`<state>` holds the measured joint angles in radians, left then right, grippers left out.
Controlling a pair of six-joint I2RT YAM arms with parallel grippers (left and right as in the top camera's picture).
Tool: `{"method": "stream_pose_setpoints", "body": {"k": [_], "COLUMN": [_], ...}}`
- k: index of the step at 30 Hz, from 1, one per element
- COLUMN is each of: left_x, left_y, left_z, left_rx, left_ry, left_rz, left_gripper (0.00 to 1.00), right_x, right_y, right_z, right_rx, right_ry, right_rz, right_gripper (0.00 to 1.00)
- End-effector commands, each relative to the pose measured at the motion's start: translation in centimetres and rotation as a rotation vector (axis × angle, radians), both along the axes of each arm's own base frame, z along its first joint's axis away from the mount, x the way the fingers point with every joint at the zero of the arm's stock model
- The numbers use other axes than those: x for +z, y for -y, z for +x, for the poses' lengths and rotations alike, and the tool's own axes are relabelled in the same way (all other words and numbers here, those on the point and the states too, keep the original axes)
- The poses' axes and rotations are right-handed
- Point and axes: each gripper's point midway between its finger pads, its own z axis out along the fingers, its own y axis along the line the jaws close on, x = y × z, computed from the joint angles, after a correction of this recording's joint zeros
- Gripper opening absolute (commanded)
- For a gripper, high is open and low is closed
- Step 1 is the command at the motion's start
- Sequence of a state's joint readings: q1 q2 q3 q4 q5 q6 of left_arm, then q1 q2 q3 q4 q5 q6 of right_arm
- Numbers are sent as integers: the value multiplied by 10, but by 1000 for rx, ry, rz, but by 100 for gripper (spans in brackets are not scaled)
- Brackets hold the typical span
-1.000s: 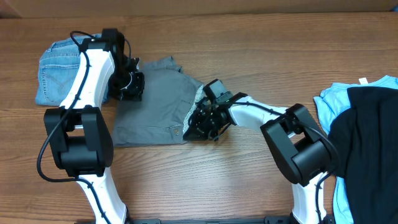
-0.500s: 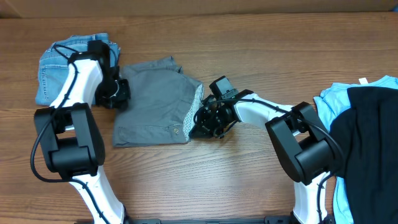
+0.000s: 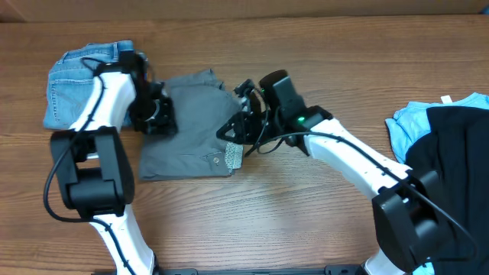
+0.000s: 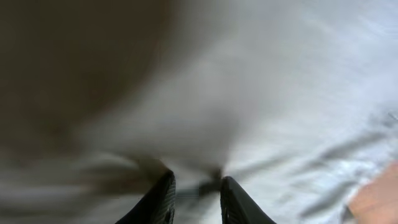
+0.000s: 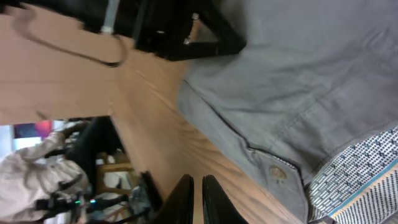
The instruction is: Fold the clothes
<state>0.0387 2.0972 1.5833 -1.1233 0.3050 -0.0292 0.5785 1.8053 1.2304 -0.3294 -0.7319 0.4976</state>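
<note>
The grey shorts (image 3: 191, 130) lie folded into a rough square on the table, left of centre. My left gripper (image 3: 157, 116) rests over their left edge. In the left wrist view, which is blurred, the left gripper (image 4: 196, 186) has its fingers a little apart over grey cloth (image 4: 280, 74), open. My right gripper (image 3: 234, 128) hangs above the shorts' right edge. In the right wrist view the right gripper (image 5: 197, 186) is shut, with nothing between its fingers. The shorts (image 5: 298, 74), their button (image 5: 277, 173) and patterned lining (image 5: 354, 168) lie beside it.
Folded blue denim (image 3: 84, 80) sits at the far left, touching the left arm. A light-blue garment (image 3: 401, 126) with a black one (image 3: 451, 153) on top lies at the right edge. Bare wood table (image 3: 290, 206) runs along the front.
The right arm has risen off the table and moved toward the table's far side over the shorts' right edge, where less patterned lining shows. The left gripper moved slightly right onto the shorts and its fingers parted.
</note>
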Motion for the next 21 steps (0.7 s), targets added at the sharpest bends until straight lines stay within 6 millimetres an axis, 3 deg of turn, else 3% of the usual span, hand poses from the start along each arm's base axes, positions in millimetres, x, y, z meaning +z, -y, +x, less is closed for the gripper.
{"method": "stream_pose_setpoints", "body": {"k": [1, 7, 14, 17, 19, 21], "left_x": [-3, 3, 46, 73, 94, 112], "left_y": [24, 17, 2, -3, -7, -11], "left_z": [-13, -21, -7, -1, 5, 9], "left_rx": [-114, -99, -58, -56, -50, -39], "left_ry": [-25, -59, 14, 51, 88, 127], "left_rz": [-15, 59, 59, 61, 64, 67], "left_gripper": [27, 24, 41, 44, 45, 49], "right_x": [-30, -75, -115, -148, -170, -170], "right_y": [-5, -11, -26, -6, 27, 45], "right_z": [2, 1, 4, 1, -2, 0], "right_rx": [-67, -98, -90, -203, -351, -403], "right_ry": [-33, -152, -223, -319, -410, -457], "right_rz": [-94, -134, -96, -233, -394, -439], "right_gripper": [9, 5, 4, 4, 4, 4]}}
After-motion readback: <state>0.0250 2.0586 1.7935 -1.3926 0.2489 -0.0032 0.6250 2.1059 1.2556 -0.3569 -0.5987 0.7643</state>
